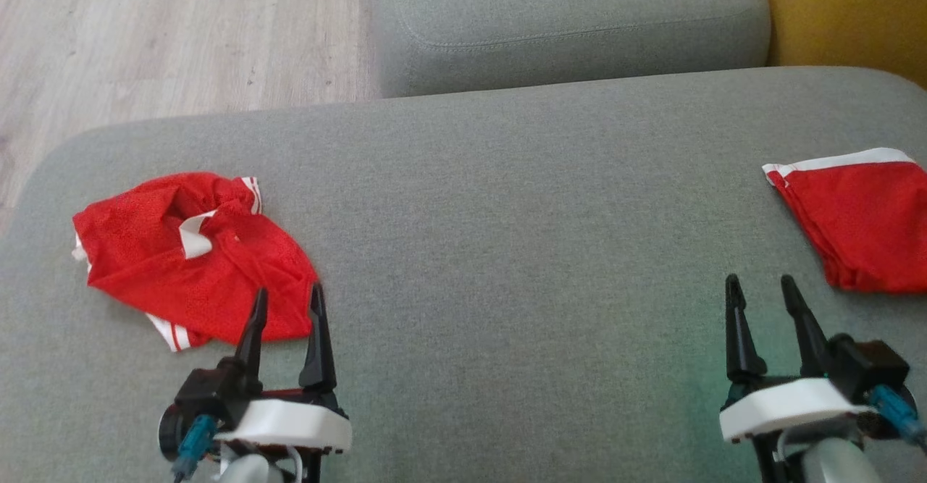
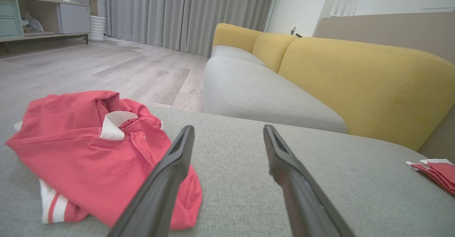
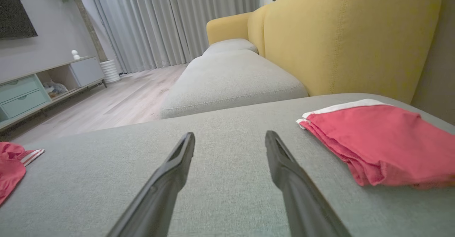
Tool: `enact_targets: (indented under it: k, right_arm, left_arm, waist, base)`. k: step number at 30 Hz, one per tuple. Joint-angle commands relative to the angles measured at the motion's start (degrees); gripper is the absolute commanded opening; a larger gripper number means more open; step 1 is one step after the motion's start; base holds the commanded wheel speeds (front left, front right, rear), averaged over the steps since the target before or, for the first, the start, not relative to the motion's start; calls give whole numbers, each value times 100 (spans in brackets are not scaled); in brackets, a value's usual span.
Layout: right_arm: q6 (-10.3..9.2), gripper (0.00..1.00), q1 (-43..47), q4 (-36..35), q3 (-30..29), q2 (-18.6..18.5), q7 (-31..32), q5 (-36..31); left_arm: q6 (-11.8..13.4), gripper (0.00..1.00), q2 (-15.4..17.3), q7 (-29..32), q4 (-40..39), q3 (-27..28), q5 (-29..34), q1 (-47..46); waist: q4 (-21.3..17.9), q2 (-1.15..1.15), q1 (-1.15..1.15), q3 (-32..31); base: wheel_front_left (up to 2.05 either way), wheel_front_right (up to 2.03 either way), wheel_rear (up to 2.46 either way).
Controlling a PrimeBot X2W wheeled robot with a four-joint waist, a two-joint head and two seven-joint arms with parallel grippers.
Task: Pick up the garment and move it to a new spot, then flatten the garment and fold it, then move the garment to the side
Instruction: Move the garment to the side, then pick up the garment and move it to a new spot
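One crumpled garment point(image 1: 166, 255), left tool point(image 1: 288, 289) perhaps touching

The left gripper point(image 1: 288, 289) hangs over the cushion's point(image 1: 507, 215) near left part, jaws wide apart, fingers pointing away from the body. The right gripper point(image 1: 760, 278) hangs over its near right part, equally wide, fingers leaning slightly leftward.

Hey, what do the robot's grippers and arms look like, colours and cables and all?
The left gripper and right gripper match: two long, black, tapering fingers on a black base with a white housing. A teal-blue connector sits on each one's outer side; the forearms are pale grey.
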Motion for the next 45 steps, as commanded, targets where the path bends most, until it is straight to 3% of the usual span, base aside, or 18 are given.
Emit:
enact_targets:
  k: [1, 19, 25, 27, 35, 45]
  right_arm:
    - [-4, 100, -174, -176, 152, -24, -71, -7]
    - [-4, 100, -114, -266, 223, -23, -127, 239]
    - [-4, 100, 33, -288, 395, -23, -127, 336]
    - [-4, 100, 81, -323, 481, -23, -128, 388]
    - [-4, 100, 141, -376, 795, -23, -128, 530]
    - [-4, 100, 180, -360, 1034, -23, -128, 704]
  left_arm:
    - [-3, 100, 18, -55, -145, 208, 23, -165]
    - [61, 100, 18, -55, -121, 55, -46, -209]
    - [72, 100, 18, -55, -64, 65, 41, -214]
    - [38, 100, 18, -55, 1, 48, 97, -227]
    - [39, 100, 18, -55, 35, 76, 186, -284]
    - [-14, 100, 18, -55, 79, 238, 291, -150]
  waist:
    - [-4, 0, 1, 4]
    - [113, 0, 1, -18]
    - [602, 0, 1, -105]
    - [949, 0, 1, -130]
    - [1743, 0, 1, -199]
    - [2284, 0, 1, -269]
  base:
    - [0, 0, 0]
    - [0, 0, 0]
    - [0, 0, 0]
    - [0, 0, 0]
    - [0, 0, 0]
    - [0, 0, 0]
